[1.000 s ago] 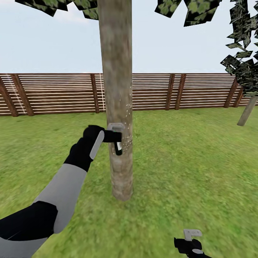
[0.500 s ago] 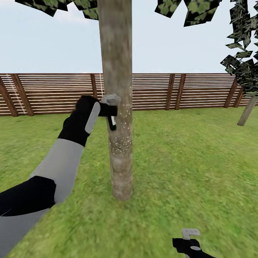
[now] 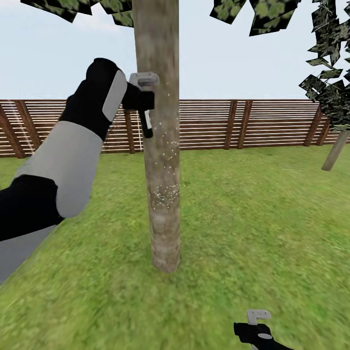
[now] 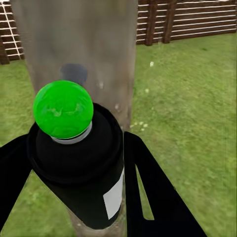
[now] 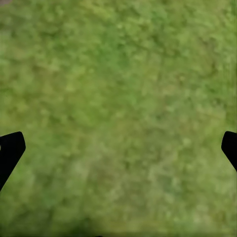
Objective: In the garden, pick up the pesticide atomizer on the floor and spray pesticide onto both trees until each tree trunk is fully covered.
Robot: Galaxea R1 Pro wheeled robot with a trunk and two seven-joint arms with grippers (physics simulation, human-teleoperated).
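Raised higher, left jaws grip dark cylindrical atomizer [image 3: 146, 124] against mottled trunk [image 3: 158, 146]; right jaws wide.

Outdoor garden, simulated. Lawn [image 3: 253, 218] underfoot, bounded by a brown slatted fence [image 3: 243, 124]. Tree trunk [image 3: 160, 160] rises centrally; leafy crowns and open sky overhead.

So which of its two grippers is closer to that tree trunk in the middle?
Left. The left gripper holds the atomizer right against the tree trunk; the right gripper hangs low over the grass, well clear.
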